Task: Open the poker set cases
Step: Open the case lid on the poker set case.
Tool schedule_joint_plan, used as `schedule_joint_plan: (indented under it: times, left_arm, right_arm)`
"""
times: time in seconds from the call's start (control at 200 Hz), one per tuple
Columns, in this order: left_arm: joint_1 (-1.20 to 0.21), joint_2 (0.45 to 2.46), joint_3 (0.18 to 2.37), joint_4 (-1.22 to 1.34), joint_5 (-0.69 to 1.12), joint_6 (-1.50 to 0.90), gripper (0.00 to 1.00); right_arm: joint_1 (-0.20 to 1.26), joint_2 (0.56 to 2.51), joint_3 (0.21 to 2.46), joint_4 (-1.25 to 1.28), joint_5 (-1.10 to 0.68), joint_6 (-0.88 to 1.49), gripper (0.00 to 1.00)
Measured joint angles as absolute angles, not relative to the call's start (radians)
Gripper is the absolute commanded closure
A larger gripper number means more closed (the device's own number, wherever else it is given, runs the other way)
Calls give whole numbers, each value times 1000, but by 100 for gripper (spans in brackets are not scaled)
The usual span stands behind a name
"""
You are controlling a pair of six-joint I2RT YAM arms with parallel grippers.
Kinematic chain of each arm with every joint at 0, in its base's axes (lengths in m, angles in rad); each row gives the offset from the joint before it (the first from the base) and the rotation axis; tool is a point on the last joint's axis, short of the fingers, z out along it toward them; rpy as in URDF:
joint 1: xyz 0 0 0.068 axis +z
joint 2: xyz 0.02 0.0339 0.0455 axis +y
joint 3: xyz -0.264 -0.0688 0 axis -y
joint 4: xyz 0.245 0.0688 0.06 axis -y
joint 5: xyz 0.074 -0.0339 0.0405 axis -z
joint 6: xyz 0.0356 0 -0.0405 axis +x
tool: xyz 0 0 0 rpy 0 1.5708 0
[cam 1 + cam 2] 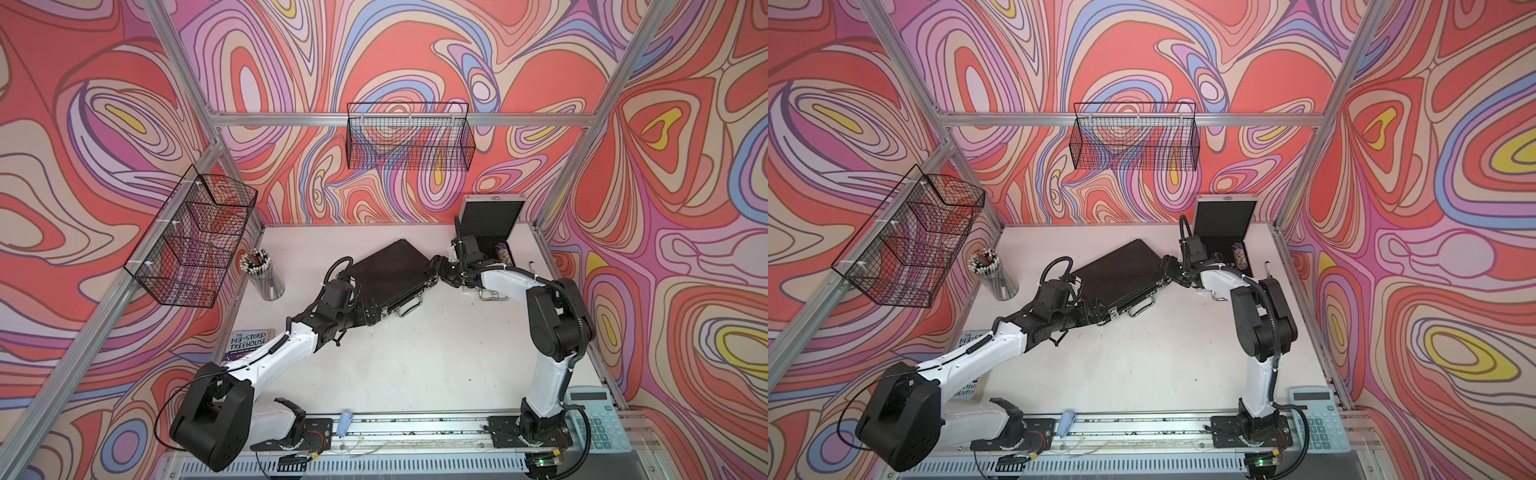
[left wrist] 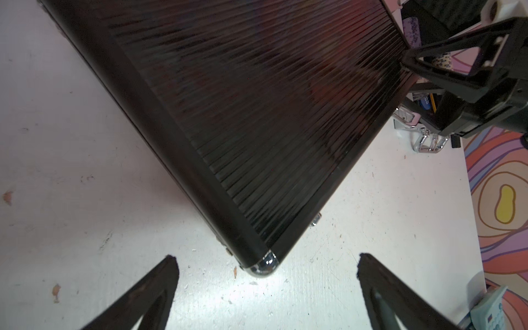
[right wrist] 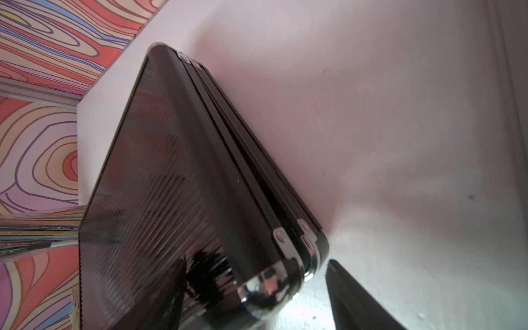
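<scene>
Flanking one shut black case [image 1: 390,270], left gripper [image 1: 371,313] and right gripper [image 1: 437,272] gape wide, holding nothing; one silver case [image 1: 490,220] stands open, base partly hidden behind the right arm [image 1: 503,276].

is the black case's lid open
No, the black case lies flat on the table with its lid down against the base.

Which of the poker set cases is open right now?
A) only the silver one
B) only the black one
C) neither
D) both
A: the silver case has its lid standing upright with the lining showing, while the black case lies flat with its lid down.
</scene>
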State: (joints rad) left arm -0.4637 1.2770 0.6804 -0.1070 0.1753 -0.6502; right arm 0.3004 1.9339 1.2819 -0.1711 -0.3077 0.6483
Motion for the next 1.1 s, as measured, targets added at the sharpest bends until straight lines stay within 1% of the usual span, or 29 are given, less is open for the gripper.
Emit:
schedule_joint_plan:
  times: [0.145, 0.336, 0.406, 0.571, 0.691, 0.856, 1.002, 1.102]
  left_arm:
    - [-464, 1282, 669, -91, 178, -661, 2]
    - [-464, 1312, 669, -41, 191, -673, 2]
    - [-464, 1313, 670, -40, 191, -671, 2]
    - [-464, 1311, 718, -82, 175, -614, 2]
    - [-464, 1279, 781, -154, 136, -525, 1]
    - [-505, 1193, 884, -274, 7, -334, 0]
    - [-644, 1175, 937, -305, -178, -116, 0]
    - [-740, 1217, 936, -305, -317, 64, 0]
  right_arm:
    - [295, 1945, 1281, -134, -329, 682, 24]
    - [290, 1944, 1274, -73, -361, 741, 37]
    - [287, 1939, 1258, -57, -369, 764, 40]
    - [284, 1928, 1224, 0, -382, 817, 46]
    - [280, 1920, 1204, 36, -390, 858, 50]
    - [277, 1892, 1214, 57, -391, 911, 59]
    - [277, 1882, 1269, 61, -395, 974, 65]
    - [277, 1882, 1290, 54, -398, 1009, 68]
